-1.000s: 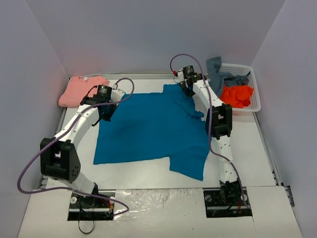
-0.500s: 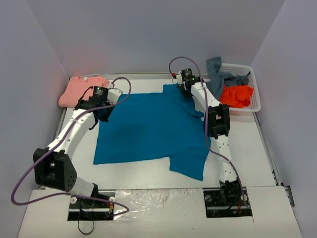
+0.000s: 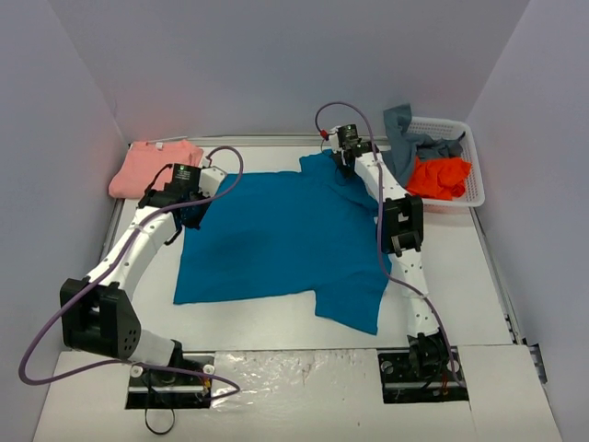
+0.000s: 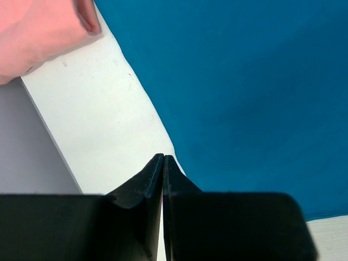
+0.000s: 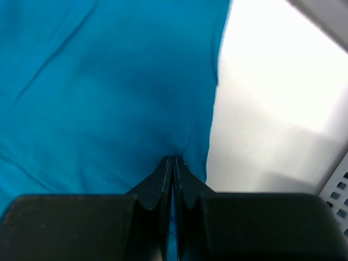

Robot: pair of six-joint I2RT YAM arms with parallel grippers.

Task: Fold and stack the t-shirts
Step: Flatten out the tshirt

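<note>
The teal-blue t-shirt [image 3: 276,239] lies spread flat across the middle of the table. My left gripper [image 3: 192,214] is shut and empty, well above the shirt's left edge; in the left wrist view the cloth edge lies flat below the fingertips. My right gripper [image 3: 342,164] is shut on the shirt's far right edge, with teal cloth [image 5: 109,81] pinched between the fingers [image 5: 174,159]. The salmon-pink shirt [image 3: 152,166] lies folded at the far left and also shows in the left wrist view [image 4: 38,27]. The orange shirt [image 3: 440,177] and the grey-blue shirt [image 3: 409,138] lie in the basket.
The white lattice basket [image 3: 476,184] stands at the far right; its corner shows in the right wrist view [image 5: 340,187]. Grey walls close the table at the back and sides. Bare white table [image 3: 276,322] runs along the near side of the teal shirt.
My left gripper has moved a little left, to the front and up, above the shirt's left edge. My right gripper has moved slightly back and left, drawing the shirt's far right edge with it.
</note>
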